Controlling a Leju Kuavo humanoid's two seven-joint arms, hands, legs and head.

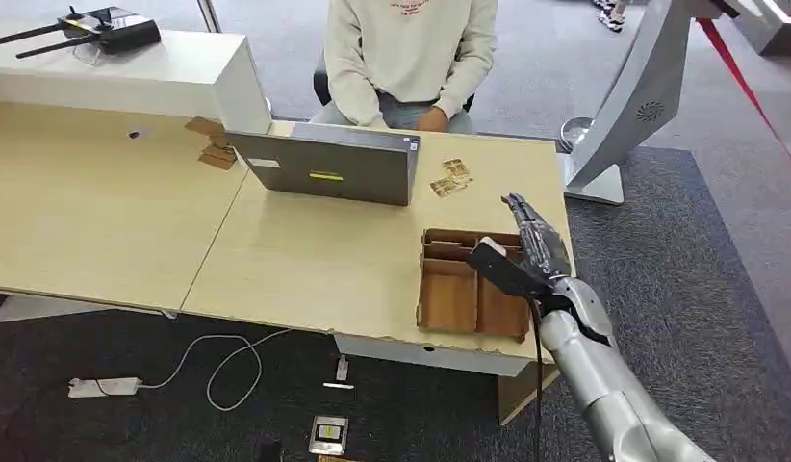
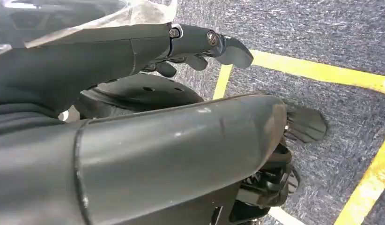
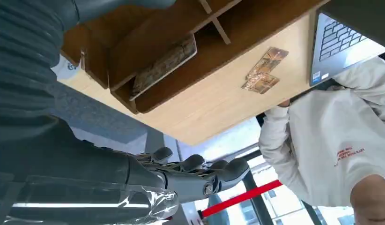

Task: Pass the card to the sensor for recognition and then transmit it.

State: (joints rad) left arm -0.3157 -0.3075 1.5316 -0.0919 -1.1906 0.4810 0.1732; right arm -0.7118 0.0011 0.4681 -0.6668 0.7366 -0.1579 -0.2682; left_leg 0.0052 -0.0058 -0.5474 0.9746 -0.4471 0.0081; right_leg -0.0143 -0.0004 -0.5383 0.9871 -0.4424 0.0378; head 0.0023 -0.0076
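The right arm (image 1: 603, 395) reaches up from the lower right of the head view, silver and bent slightly at the wrist, so that the right hand (image 1: 533, 241) hangs above the far right corner of the wooden divided tray (image 1: 447, 300). Its dark fingers (image 1: 520, 207) are stretched out nearly straight and lie close together, pointing away from the robot toward the far edge of the light wooden table (image 1: 305, 260); nothing sits between them, so the hand is open and holds nothing. The right wrist view confirms this, with the fingers (image 3: 200, 165) extended side by side in free air beyond the table's edge. In that same view a card (image 3: 163, 65) leans tilted inside one compartment of the tray, propped against a divider. Two more cards (image 1: 451, 178) lie flat on the table beyond the tray, just beside each other, between the tray and a grey laptop (image 1: 324, 166) whose lid back faces the robot. A person in a pale sweatshirt (image 1: 411, 48) sits behind the laptop on the far side of the table. The left hand (image 2: 200, 44) hangs low beside the robot's body over grey carpet (image 2: 331, 33) marked with yellow lines; its fingers are loosely curved and apart, with nothing held.
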